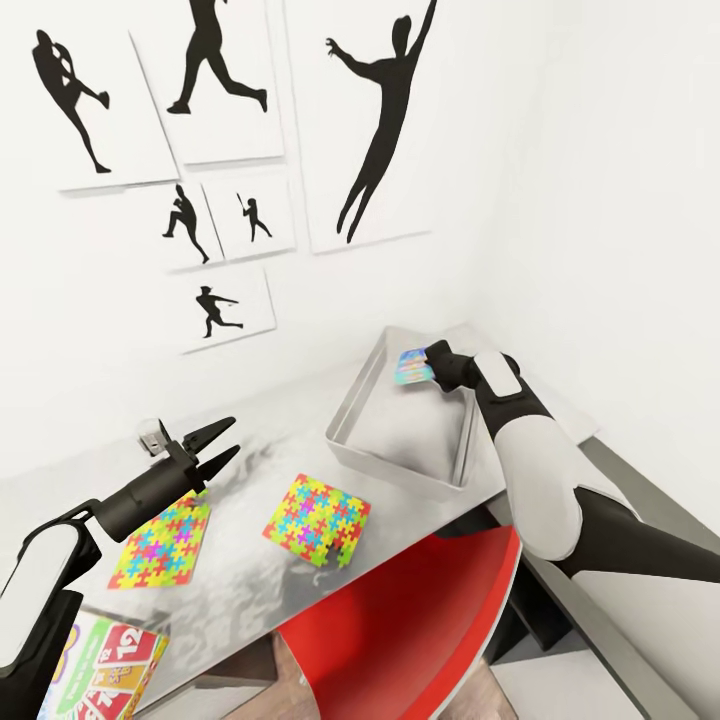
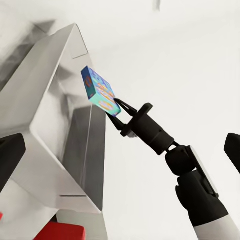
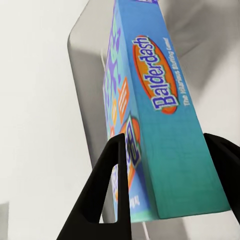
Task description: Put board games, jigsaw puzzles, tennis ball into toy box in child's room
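Right gripper (image 1: pixel 428 362) is clamped on the small blue board game (image 1: pixel 412 368), the "Balderdash" box per the right wrist cam, a finger (image 3: pixel 102 190) on each broad face, box edge-on between them. It's holding the box over the far end of the toy box (image 1: pixel 345 420), tilted, near the back corner by the wall. Can't tell if the box touches the bin floor yet. Left wrist cam agrees: blue box in the air above the bin's rim, pinched at one end by the right gripper.

Left gripper (image 1: pixel 215 448) is spread wide, nothing in it, hovering over the table (image 1: pixel 240 620) above the left jigsaw puzzle (image 1: pixel 160 540). Second jigsaw puzzle (image 1: pixel 316 518) lies flat just in front of the toy box, apart from the first one. Both on the table top, not in the bin.

Bottom left of head cam: corner of another board game (image 1: pixel 105 670), white face w/ big coloured numbers, green-edged, partly behind the left arm. Red chair (image 1: pixel 400 620) tucked under the table edge. Baseball silhouette prints (image 1: pixel 375 120) on the white wall behind.
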Controlling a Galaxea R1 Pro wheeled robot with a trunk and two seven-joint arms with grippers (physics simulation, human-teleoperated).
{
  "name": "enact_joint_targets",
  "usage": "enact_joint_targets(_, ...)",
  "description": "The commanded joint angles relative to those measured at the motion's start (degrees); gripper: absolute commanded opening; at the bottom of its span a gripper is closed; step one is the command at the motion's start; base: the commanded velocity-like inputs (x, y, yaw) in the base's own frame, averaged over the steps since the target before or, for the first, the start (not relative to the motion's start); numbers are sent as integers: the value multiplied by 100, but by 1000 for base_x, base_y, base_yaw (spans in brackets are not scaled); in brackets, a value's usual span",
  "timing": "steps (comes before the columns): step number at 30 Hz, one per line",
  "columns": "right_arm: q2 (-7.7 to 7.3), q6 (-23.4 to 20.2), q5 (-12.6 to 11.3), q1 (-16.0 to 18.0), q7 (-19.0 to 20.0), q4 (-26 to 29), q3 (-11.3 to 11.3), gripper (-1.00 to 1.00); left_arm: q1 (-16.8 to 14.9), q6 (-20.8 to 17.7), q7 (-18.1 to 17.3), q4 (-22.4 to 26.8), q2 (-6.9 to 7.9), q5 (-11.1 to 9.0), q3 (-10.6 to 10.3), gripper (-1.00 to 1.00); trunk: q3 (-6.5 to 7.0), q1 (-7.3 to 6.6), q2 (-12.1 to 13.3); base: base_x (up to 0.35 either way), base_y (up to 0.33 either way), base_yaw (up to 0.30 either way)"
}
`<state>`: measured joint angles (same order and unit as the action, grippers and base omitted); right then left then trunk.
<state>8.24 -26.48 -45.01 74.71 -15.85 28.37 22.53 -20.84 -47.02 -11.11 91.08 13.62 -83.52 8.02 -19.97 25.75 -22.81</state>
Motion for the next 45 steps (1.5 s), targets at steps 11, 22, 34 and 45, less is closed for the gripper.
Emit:
enact_joint_targets(11,32,-2,-60,75,-50,18,-67,-100,-6,-27,-33,5,2,11,4,100,-22,3,-11,0,0,0)
enact_joint_targets(22,105,47,-60,103,-50,21,-214,-100,-7,-27,-32,5,7,11,2,100,-23,3,-11,0,0,0)
enact_joint_targets(34,175,154,-61,112,-49,19,-247,-100,-5,-27,-40,5,9,11,-1,100,-74,3,-11,0,0,0)
enact_joint_targets(45,167,168,-60,171,-50,19,-249,-100,-6,-27,-41,6,9,11,-2,100,-171,3,-11,0,0,0)
